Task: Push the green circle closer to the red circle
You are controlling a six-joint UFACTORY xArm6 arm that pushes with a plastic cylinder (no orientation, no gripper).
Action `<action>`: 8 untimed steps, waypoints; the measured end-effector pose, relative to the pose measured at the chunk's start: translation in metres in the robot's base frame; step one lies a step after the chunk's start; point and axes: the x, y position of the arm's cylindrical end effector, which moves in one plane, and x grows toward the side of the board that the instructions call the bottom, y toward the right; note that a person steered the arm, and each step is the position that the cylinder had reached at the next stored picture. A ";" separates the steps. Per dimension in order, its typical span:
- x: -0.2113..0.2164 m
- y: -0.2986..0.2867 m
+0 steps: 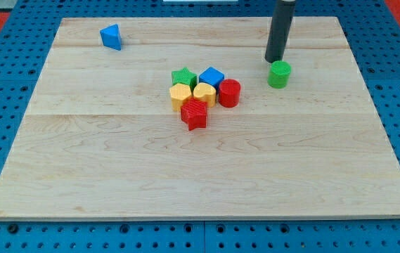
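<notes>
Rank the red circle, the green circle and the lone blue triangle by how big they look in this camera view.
1. red circle, slightly the largest.
2. green circle and blue triangle: too alike to separate.
Both sit farther toward the view's top than the red one, so distance from the camera may explain the difference.

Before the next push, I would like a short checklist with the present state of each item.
1. My tip is beside the green circle, just above it in the view: ok.
2. Tip lies on the side opposite the red circle: not ok, it is above, slightly left.
3. Board between green and red circle is free: ok.
4. Tip touches the green circle: cannot tell.
5. Red circle sits against the blue cube and yellow heart, so a hard push may disturb them: not ok.
</notes>
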 end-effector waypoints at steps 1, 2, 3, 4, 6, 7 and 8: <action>0.014 0.035; 0.026 0.029; 0.019 -0.005; 0.014 -0.027; 0.040 -0.027; 0.052 -0.027; 0.069 -0.027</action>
